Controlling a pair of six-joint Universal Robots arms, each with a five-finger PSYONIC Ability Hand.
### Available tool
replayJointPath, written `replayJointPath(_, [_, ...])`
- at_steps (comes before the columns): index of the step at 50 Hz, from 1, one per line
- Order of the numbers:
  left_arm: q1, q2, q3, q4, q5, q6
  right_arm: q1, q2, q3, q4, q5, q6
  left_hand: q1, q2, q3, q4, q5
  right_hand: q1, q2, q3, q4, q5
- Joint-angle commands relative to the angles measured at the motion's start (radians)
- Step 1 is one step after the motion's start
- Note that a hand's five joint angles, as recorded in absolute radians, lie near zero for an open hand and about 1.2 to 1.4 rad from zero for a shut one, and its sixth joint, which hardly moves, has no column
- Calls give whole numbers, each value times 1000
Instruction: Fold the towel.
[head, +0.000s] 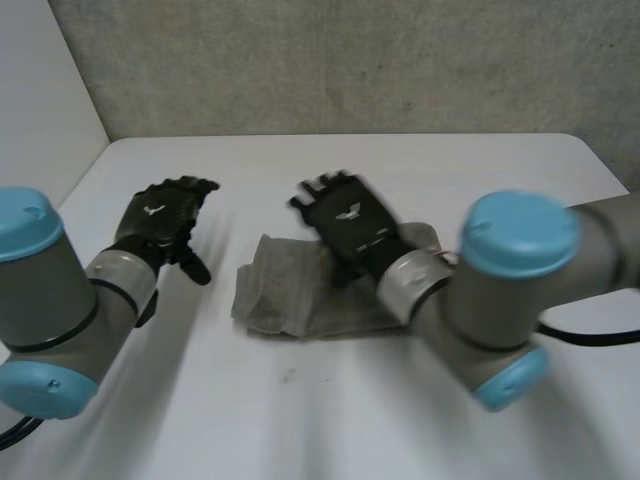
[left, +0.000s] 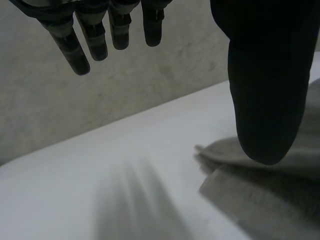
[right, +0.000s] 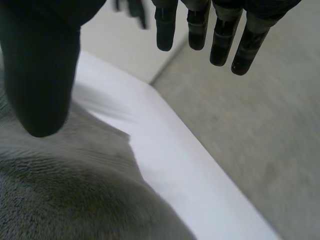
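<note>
- White table (head: 300, 430) runs back to a rough grey wall (head: 350, 60) on the far side.
- At mid-table lies the grey towel (head: 280, 290), a compact, rumpled slab rather than a flat sheet.
- Its left edge shows one layer over another in the left wrist view, so I judge at least one fold is already in. The outline is uneven and the edges do not line up, so squaring it up is left to do, and probably another fold too.
- The right hand (head: 345, 215) is over the far right part of the towel, palm down. Its fingers (right: 220, 40) are straight and spread, reaching past the cloth's far edge, with the thumb held apart from them. It is wide open and pinches nothing, and the palm hovers clear of the cloth.
- The left hand (head: 160, 220) hovers over bare table to the left of the towel, near it but apart. Its fingers (left: 75, 50) are loosely extended and the thumb is well clear of them — open and empty.
</note>
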Motion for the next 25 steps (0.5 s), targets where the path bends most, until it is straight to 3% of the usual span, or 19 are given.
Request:
replayJointPath(1, [-136,-74,102,-1,-3,1,-159,-109,138,106,-9,209,7,19,17,17,-19,-39,-61,-41,-61,-66])
replayJointPath(5, [-222,-162,177,-2,-11,4,-246,-111,243,116,-8,134,13,25,23,23,-13,-39,-61,-41,-61,-66])
replayJointPath(10, [-262,-272,240,-2,-25,15,-309,-95,320,107,4,35,19,31,29,28,-7,-6,-28,-8,-29,-33])
replayJointPath(12, [-265,-306,257,-2,-43,32,-319,-86,334,95,4,10,19,31,29,28,-7,135,114,134,113,108])
replayJointPath(14, [-267,-338,272,-4,-71,61,-335,-53,348,46,4,-15,19,31,29,28,-7,632,610,630,610,605])
replayJointPath(15, [-267,-364,283,-4,-95,93,-335,-52,348,46,4,-15,16,28,26,26,-10,634,613,633,612,607])
replayJointPath(16, [-267,-384,288,-5,-123,130,-340,-45,351,18,6,-21,16,28,26,25,-10,884,863,883,862,857])
replayJointPath(17, [-267,-384,288,-5,-123,130,-340,-45,351,18,6,-21,16,28,26,25,-10,887,865,885,865,860])
replayJointPath(19, [-267,-397,283,-7,-161,180,-342,-34,342,-16,12,-27,10,22,20,20,-16,1182,1160,1180,1160,1155])
replayJointPath(25, [-267,-378,246,-10,-186,190,-329,-40,297,-28,41,-59,4,16,14,14,-22,1182,1161,1181,1160,1155])
